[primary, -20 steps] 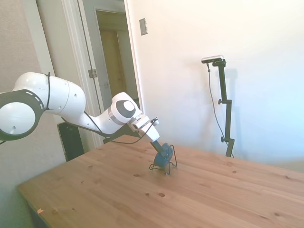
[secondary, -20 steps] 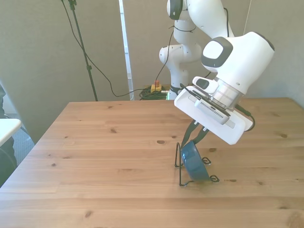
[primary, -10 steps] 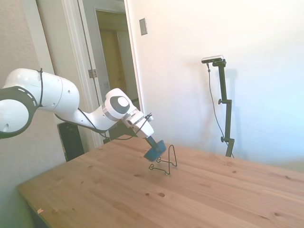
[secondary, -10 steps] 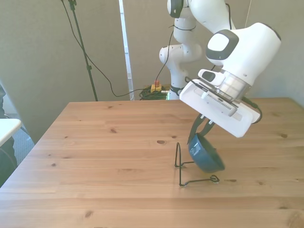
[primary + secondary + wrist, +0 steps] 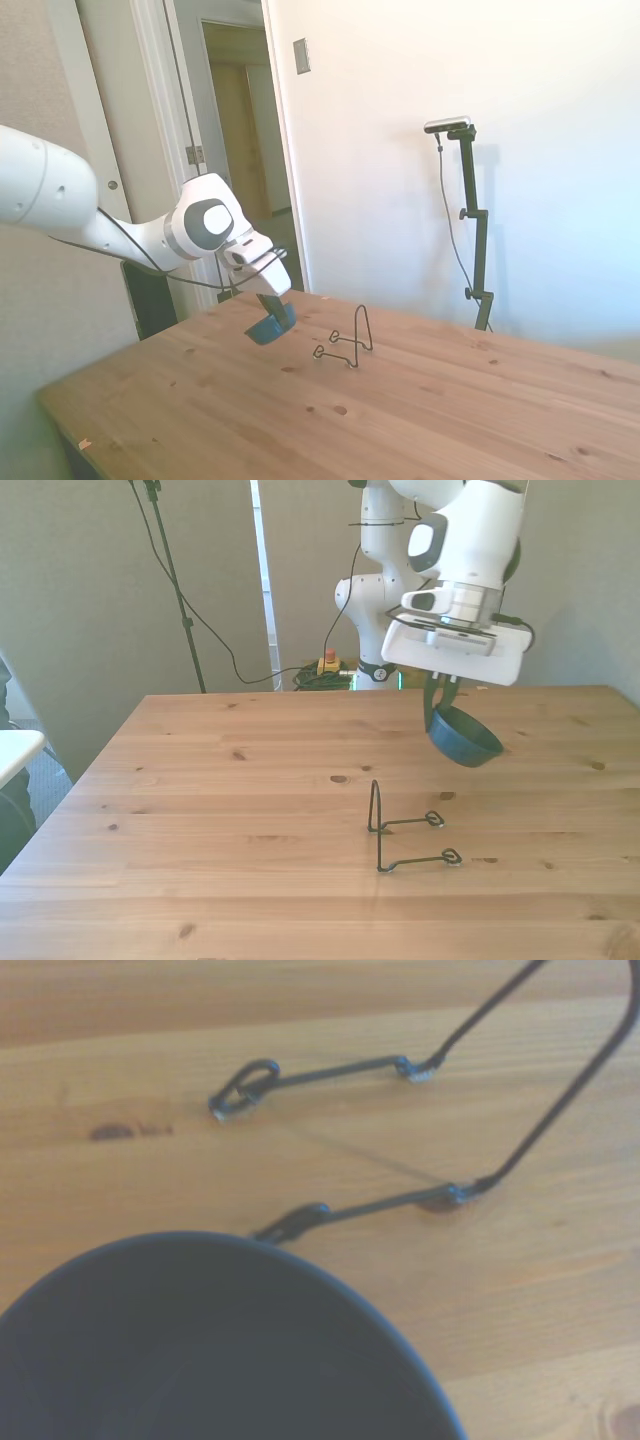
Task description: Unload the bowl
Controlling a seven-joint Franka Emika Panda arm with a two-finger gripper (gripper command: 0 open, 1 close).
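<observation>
Bowl (image 5: 465, 737): small, round, blue with a darker inside; it hangs in the air, tilted, under the white arm, clear of the worktop (image 5: 220, 780) and off the rack.
Bowl's place, side view: bowl (image 5: 270, 326) sits to the left of the wire rack (image 5: 346, 343), apart from it, nothing touching.
Bowl's place, front view: up and toward the front view's right of the rack (image 5: 405, 832), which stands bare on the wood.
Wrist view: dark rim and inside of the bowl (image 5: 200, 1350) fill the near part; the rack's two wire feet (image 5: 400, 1130) lie beyond on the worktop (image 5: 120, 1070).
Fingers (image 5: 441, 696): closed on the bowl's rim at its upper edge, one inside the wall and one outside as far as I can judge; the tips themselves are mostly hidden by the bowl's wall.
How it will handle: likely stiff and light, since a rim pinch alone carries it at a slant; the surface looks smooth, so it may slip or swing in a narrow pinch.
Fragility: could be ceramic or plastic, cannot tell; worth setting down gently, base first.
Where to hold: the rim is the only part thin enough for the fingers; the body looks too wide.
Task state: bowl looks out of the rack, not yet set down.
</observation>
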